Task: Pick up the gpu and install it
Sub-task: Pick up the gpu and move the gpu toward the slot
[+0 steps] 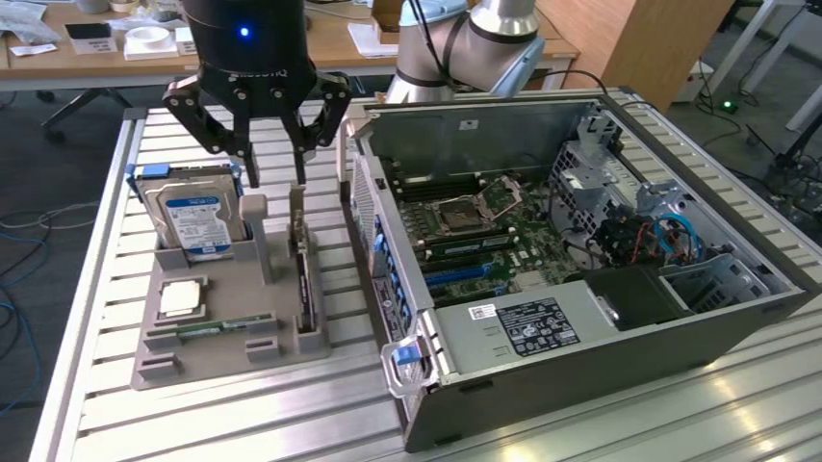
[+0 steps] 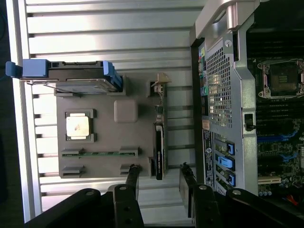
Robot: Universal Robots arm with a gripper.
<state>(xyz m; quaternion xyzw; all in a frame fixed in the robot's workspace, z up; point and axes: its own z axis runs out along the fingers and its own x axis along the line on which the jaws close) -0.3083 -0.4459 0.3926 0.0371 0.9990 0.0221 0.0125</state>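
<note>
While pincer (image 1: 276, 181) hangs spread above gpu (image 1: 303, 279) | wrist view: gpu edge-on in tray (image 2: 109, 138)

Bright even light; glare on table slats (image 1: 738, 390).

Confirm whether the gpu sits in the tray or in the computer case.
In the grey tray: the gpu stands on edge in its slot, beside the computer case, open gripper above it.

Robotics lab sharing an office room.
Marked by a slatted metal workbench (image 1: 719, 409) with an opened computer case (image 1: 578, 385) and a grey parts tray (image 1: 231, 358), a robot arm (image 1: 482, 43), cluttered wooden desks (image 1: 52, 63), cables (image 1: 23, 226) on the floor.
</note>
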